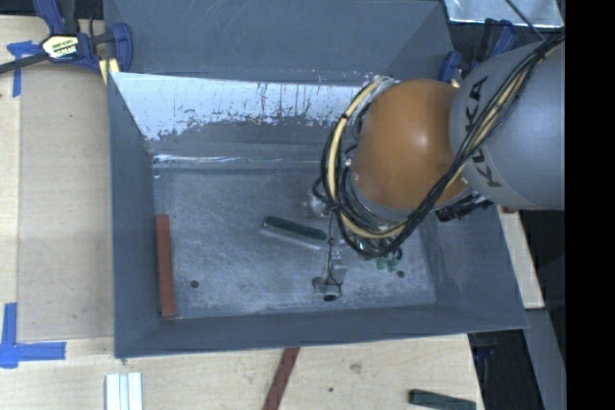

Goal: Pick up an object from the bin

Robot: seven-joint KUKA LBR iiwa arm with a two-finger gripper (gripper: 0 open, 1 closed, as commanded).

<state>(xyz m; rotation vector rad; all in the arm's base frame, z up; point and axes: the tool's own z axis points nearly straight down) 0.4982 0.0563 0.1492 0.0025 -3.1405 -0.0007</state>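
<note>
On my feed a reddish-brown bar [163,266] lies along the left edge of the floor of the bin [130,206], at the foot of the left wall. A small dark speck [195,284] sits just right of its lower end. Near the middle of the floor I see a thin dark stick [293,228] lying aslant, well apart from the bar. Outside the front rim, a brown strip [282,379] and, further right, a dark green piece [439,397] lie on the table [384,370].
</note>
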